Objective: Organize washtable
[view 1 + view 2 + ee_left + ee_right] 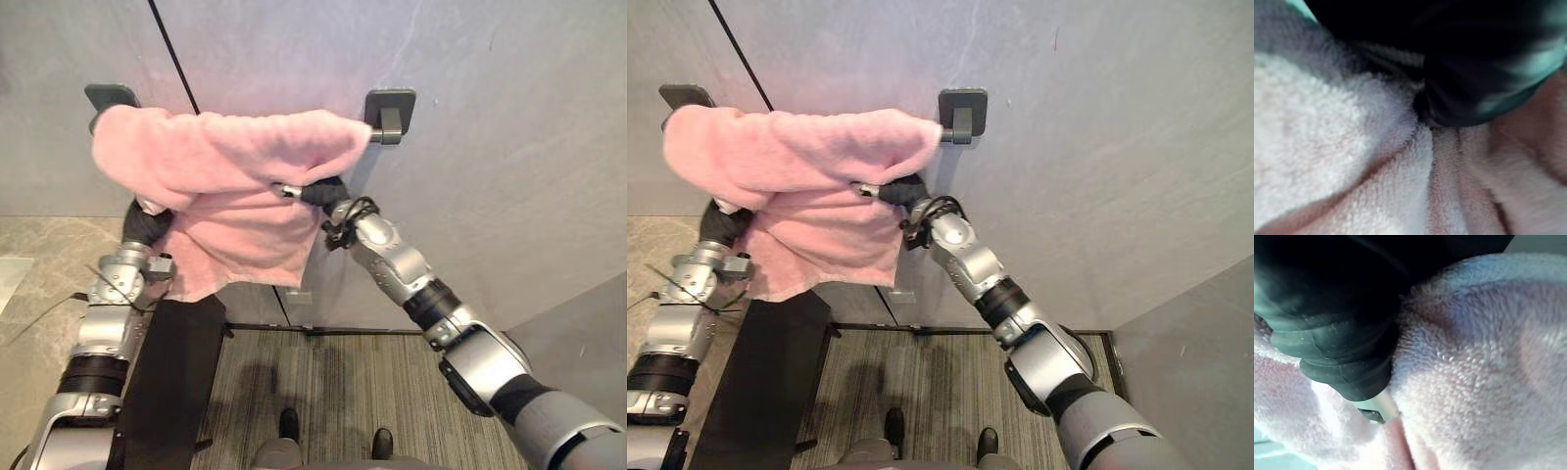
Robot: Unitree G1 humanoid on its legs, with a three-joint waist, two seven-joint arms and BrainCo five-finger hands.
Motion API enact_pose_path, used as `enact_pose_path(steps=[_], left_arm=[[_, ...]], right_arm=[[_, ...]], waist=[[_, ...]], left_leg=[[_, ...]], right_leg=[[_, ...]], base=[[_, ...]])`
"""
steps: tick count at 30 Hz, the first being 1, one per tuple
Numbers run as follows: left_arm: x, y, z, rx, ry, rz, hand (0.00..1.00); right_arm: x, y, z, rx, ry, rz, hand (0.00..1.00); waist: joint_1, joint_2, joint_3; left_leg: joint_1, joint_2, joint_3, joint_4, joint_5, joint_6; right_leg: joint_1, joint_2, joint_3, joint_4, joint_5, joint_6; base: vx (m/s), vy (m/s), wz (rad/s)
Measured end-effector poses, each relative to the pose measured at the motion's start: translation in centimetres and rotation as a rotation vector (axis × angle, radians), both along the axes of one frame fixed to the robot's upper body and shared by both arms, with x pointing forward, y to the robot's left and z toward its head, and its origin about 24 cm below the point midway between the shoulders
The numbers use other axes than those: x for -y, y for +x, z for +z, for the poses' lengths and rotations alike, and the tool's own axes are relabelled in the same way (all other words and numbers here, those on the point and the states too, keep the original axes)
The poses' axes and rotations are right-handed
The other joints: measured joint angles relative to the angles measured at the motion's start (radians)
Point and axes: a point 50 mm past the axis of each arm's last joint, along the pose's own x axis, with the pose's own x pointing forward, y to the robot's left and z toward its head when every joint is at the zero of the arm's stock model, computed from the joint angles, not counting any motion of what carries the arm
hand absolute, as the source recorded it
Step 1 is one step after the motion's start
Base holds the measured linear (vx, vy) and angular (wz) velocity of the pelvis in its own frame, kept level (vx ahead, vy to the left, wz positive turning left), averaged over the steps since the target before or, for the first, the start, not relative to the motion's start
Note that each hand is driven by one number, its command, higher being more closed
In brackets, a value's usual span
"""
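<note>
One towel (pixel 225 162) (two brackets (pixel 390 108)) — left hand (pixel 149 223), right hand (pixel 321 193) under.

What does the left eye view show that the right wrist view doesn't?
Left eye view: the whole pink towel hung between two dark wall brackets, the grey wall, the striped floor, and both arms reaching up, the left hand going under the towel's left side. Right wrist view: the towel's fluffy loops from very close, pressed against the dark ribbed cover of the right hand. Both: the pink towel and the right hand tucked into it.
</note>
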Motion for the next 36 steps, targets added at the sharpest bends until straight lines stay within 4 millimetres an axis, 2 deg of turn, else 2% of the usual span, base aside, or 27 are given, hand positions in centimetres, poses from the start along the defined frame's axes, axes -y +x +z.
enact_pose_path(steps=[2,4,6,10,13,14,15,16,19,21,25,29,36], left_arm=[[-0.2,-0.1,1.7,0.048,0.035,-0.03,1.0],[-0.4,0.0,1.9,0.043,0.031,-0.038,1.0],[-0.5,0.3,0.5,0.011,0.008,-0.03,1.0],[0.0,1.8,-2.6,-0.094,-0.065,0.011,1.0],[0.4,2.3,-3.1,-0.135,-0.051,0.014,1.0],[0.4,2.5,-2.9,-0.127,-0.034,0.018,1.0],[0.4,2.6,-3.0,-0.133,-0.033,0.016,1.0],[0.4,2.7,-3.0,-0.138,-0.032,0.019,0.0],[0.1,2.9,-3.4,-0.167,-0.02,0.036,0.0],[-0.3,2.3,-4.1,-0.179,-0.031,0.067,0.0],[-1.2,0.7,-6.2,-0.242,-0.055,0.096,0.0],[-2.5,-0.4,-7.3,-0.263,-0.1,0.163,0.0],[-2.8,-1.0,-8.1,-0.262,-0.157,0.211,0.0]], right_arm=[[0.1,0.0,0.0,0.001,0.006,0.004,1.0],[0.1,-0.4,-0.2,0.002,0.015,0.013,1.0],[0.1,-0.6,-0.6,-0.004,0.02,0.026,1.0],[-0.1,-0.8,-1.2,-0.024,0.02,0.035,1.0],[0.2,-0.9,-1.9,-0.049,0.019,0.03,1.0],[0.2,-1.0,-2.2,-0.058,0.024,0.042,0.0],[0.4,-1.0,-2.3,-0.061,0.022,0.038,0.0],[0.4,-1.0,-2.3,-0.061,0.021,0.039,0.0],[0.0,-1.2,-2.6,-0.067,0.007,0.058,0.0],[0.1,-1.3,-3.0,-0.077,0.003,0.081,0.0],[1.9,-0.8,-3.2,-0.081,-0.023,0.048,0.0],[3.8,-0.4,-3.3,-0.07,-0.072,0.018,0.0],[5.9,-0.6,-2.5,-0.025,-0.122,0.009,0.0]], waist=[[-0.001,0.018,-0.002],[-0.002,0.031,-0.006],[-0.014,0.037,-0.011],[-0.036,0.026,-0.015],[-0.051,0.014,-0.015],[-0.05,0.01,-0.015],[-0.048,0.009,-0.016],[-0.048,0.009,-0.016],[-0.044,0.005,-0.018],[-0.046,-0.001,-0.022],[-0.046,-0.016,-0.03],[-0.045,-0.02,-0.031],[-0.048,-0.023,-0.033]], left_leg=[[0.003,0.0,0.002,0.0,0.0,0.0],[0.009,0.0,0.006,0.0,0.0,0.0],[0.012,0.002,0.008,-0.001,0.0,0.0],[0.009,0.004,0.025,-0.001,0.0,0.0],[0.007,0.003,0.029,-0.001,0.0,0.0],[0.005,0.003,0.029,-0.001,0.0,0.0],[0.003,0.003,0.028,-0.001,0.0,0.0],[0.003,0.003,0.029,-0.001,0.0,0.0],[0.002,0.004,0.026,-0.001,0.003,0.0],[-0.002,0.003,0.025,-0.001,0.004,0.0],[-0.003,0.003,0.026,-0.001,0.004,0.001],[-0.003,0.003,0.026,-0.001,0.004,0.0],[-0.001,0.003,0.026,-0.001,0.006,0.001]], right_leg=[[0.002,0.0,0.003,0.001,0.0,0.0],[0.004,0.0,0.007,0.003,0.0,0.0],[0.006,0.001,0.009,0.003,0.0,0.0],[-0.011,0.002,0.027,0.014,0.002,0.003],[-0.014,0.002,0.032,0.013,0.003,0.005],[-0.017,0.002,0.033,0.013,0.003,0.005],[-0.019,0.002,0.033,0.013,0.003,0.005],[-0.02,0.002,0.033,0.013,0.004,0.005],[-0.02,0.002,0.031,0.016,0.004,0.004],[-0.022,0.002,0.03,0.016,0.007,0.005],[-0.025,0.002,0.031,0.015,0.008,0.005],[-0.024,0.002,0.031,0.014,0.009,0.005],[-0.022,0.002,0.032,0.011,0.014,0.004]], base=[[0.0,0.0,0.0],[-0.01,0.0,-0.06],[-0.01,-0.001,-0.03],[-0.02,0.004,-0.11],[0.0,0.007,-0.07],[0.01,0.001,-0.03],[0.0,0.0,0.0],[0.0,0.0,0.0],[0.0,0.0,0.0],[-0.02,0.003,0.0],[0.0,0.0,0.0],[0.0,0.0,0.0],[0.0,0.0,0.0]])
